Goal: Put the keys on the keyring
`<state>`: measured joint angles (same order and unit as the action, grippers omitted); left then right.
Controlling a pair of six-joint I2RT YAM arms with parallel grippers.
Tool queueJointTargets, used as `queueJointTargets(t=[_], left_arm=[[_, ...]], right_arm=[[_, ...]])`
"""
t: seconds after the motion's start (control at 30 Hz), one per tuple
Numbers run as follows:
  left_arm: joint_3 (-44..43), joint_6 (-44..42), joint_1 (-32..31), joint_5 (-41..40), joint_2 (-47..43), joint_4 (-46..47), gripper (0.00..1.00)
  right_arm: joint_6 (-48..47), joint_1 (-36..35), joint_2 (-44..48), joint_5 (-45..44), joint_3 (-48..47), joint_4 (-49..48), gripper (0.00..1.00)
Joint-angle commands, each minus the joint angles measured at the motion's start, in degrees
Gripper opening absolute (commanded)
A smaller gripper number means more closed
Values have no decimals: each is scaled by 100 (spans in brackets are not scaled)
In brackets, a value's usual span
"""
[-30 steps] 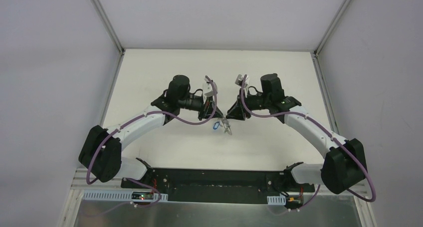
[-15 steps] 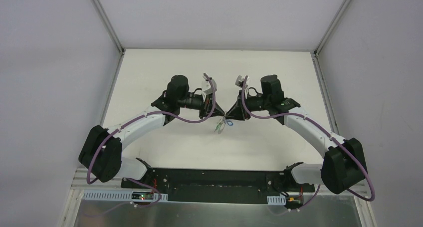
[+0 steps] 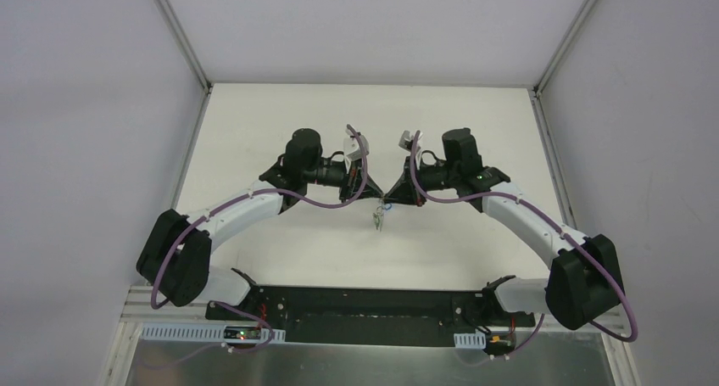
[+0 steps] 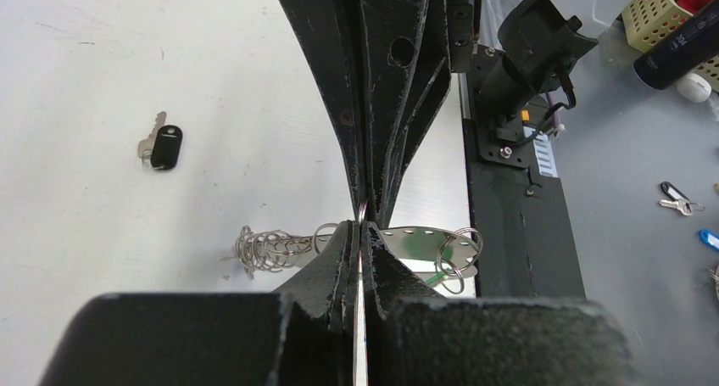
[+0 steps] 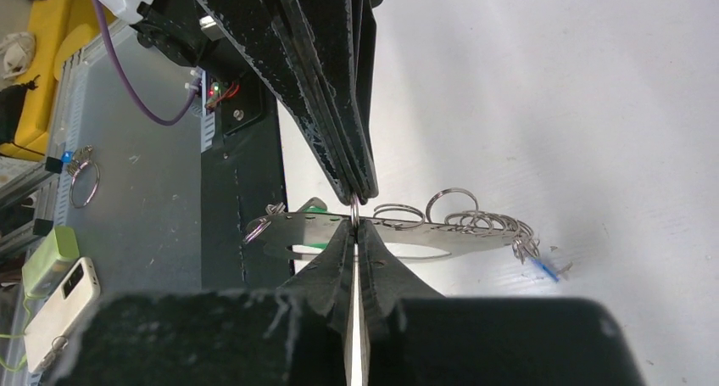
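My left gripper [image 3: 376,200] and right gripper [image 3: 388,201] meet tip to tip above the table's middle. Both are shut on one small ring of the keyring [image 4: 424,237], a flat silvery oval loop with holes and a chain of rings [image 4: 270,247]. It hangs crosswise just below the tips of the left gripper [image 4: 359,226] and the right gripper [image 5: 354,225]. A green key [image 4: 417,247] shows behind the loop. A blue sliver [image 5: 547,270] shows by the chain's end. The black key [image 4: 161,146] lies alone on the table.
The black base bar [image 3: 365,305] runs along the near table edge. Beyond it, off the table, lie loose keys [image 4: 678,201], a spare ring [image 5: 82,170] and a white device [image 5: 59,293]. A basket [image 4: 670,13] stands further out.
The right gripper moved left to meet the left gripper and shut on the ring. The hanging bunch swung from under the left gripper to straight below both tips.
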<state>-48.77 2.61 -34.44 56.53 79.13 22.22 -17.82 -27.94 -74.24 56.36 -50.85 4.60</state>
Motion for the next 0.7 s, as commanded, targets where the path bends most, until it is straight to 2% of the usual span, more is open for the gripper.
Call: queueJointTargets(t=[0.0, 0.33, 0.53, 0.67], left_arm=[[9, -126, 7, 131, 4, 102, 0], [7, -201, 7, 272, 45, 73, 0], [-122, -385, 7, 187, 41, -77, 19], [-271, -630, 7, 56, 63, -325, 26]], right_arm=[[-515, -4, 176, -1, -408, 495, 0], [-999, -48, 203, -425, -771, 1222, 0], [-1187, -150, 139, -628, -1003, 1634, 0], [-1215, -236, 63, -742, -1075, 1753, 0]])
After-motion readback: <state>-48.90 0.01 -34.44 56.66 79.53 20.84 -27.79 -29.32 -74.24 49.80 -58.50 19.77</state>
